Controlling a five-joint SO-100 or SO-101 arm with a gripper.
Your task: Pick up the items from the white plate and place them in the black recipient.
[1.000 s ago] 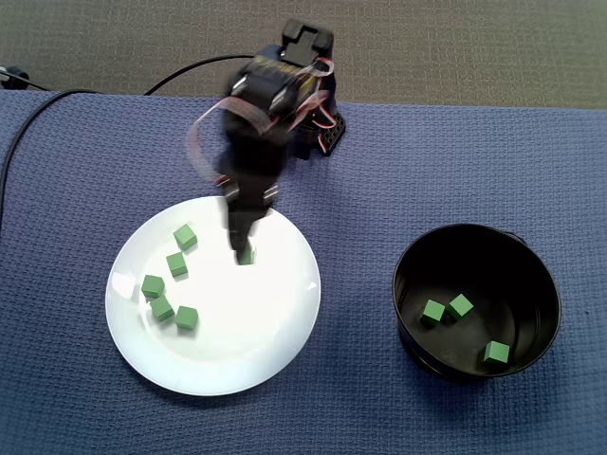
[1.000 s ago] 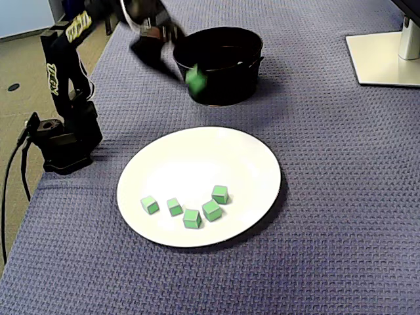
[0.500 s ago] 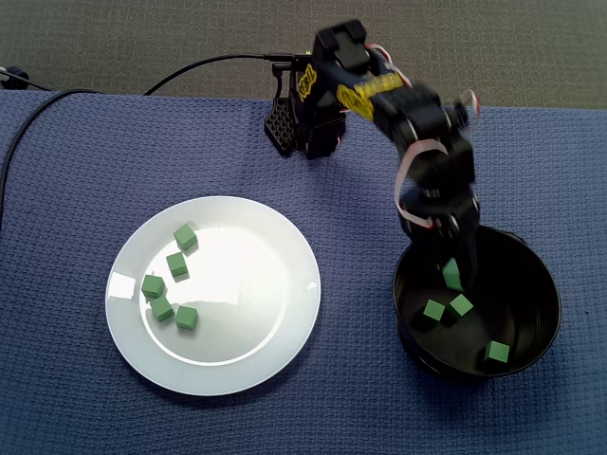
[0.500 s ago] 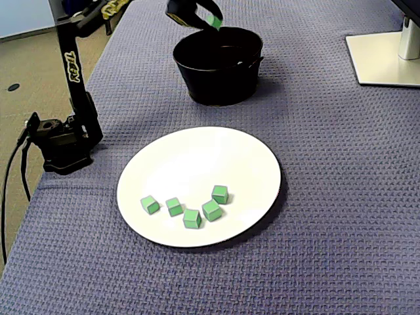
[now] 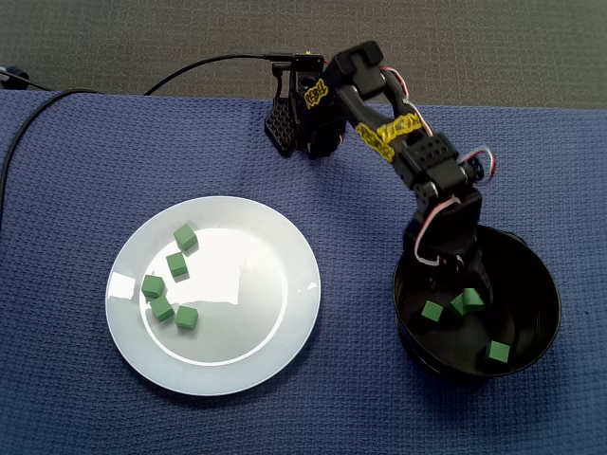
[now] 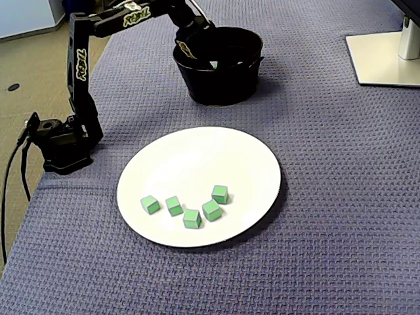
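The white plate (image 5: pixel 256 351) (image 6: pixel 197 157) holds several green cubes, grouped on its left side (image 5: pixel 175 264) in one fixed view and along its near edge (image 6: pixel 191 218) in the other. My gripper (image 5: pixel 469 292) (image 6: pixel 209 60) reaches down inside the black bowl (image 5: pixel 531 270) (image 6: pixel 226 92). It is letting go of a green cube (image 5: pixel 473 298) (image 6: pixel 214 64), which sits at its fingertips low over the bowl's floor. Three more green cubes lie in the bowl, one touching that cube (image 5: pixel 458 306), one to its left (image 5: pixel 432 311) and one near the front (image 5: pixel 496 352).
The arm's base (image 5: pixel 303 123) (image 6: pixel 62 141) stands at the edge of the blue-grey cloth (image 5: pixel 76 190). Cables run off behind it (image 5: pixel 199 68). A white monitor foot (image 6: pixel 384 56) sits at the far right of one fixed view.
The gripper has swung from the plate to the bowl with a green cube and has dropped from above the rim down into the bowl. The cubes on the plate have not moved.
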